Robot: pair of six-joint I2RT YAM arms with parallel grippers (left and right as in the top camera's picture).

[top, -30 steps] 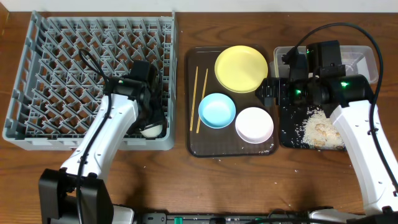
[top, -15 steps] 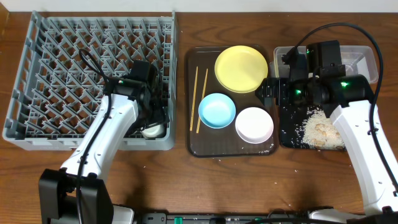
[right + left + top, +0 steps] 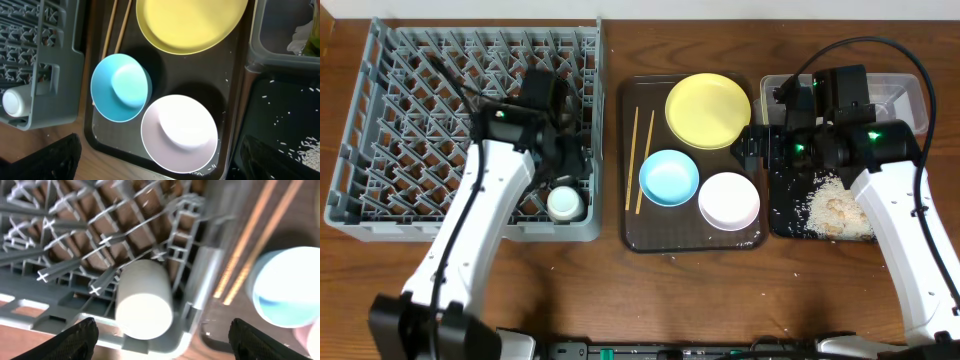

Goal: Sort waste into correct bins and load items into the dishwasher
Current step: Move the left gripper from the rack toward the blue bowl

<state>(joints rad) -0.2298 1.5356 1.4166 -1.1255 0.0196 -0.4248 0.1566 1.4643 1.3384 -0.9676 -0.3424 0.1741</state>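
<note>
A small white cup (image 3: 564, 203) rests in the front right corner of the grey dishwasher rack (image 3: 420, 120), its round end up. My left gripper (image 3: 564, 170) hangs open just behind and above the cup (image 3: 144, 300), touching nothing. On the brown tray (image 3: 692, 240) sit a yellow plate (image 3: 708, 110), a blue bowl (image 3: 669, 177), a white bowl (image 3: 729, 200) and chopsticks (image 3: 640, 158). My right gripper (image 3: 755, 145) is open and empty, hovering over the tray's right edge above the white bowl (image 3: 180, 130). Rice scraps (image 3: 835, 210) lie in the black tray (image 3: 790, 200).
The clear tub (image 3: 900, 95) stands behind the black tray at the far right, with a white napkin (image 3: 302, 37) and a greenish wrapper (image 3: 314, 47) inside. A few rice grains are scattered on the brown tray and the table's front.
My left gripper has opened wider, let go of the cup and drawn back up and away from it. The cup stays in the rack. The right arm has not moved.
</note>
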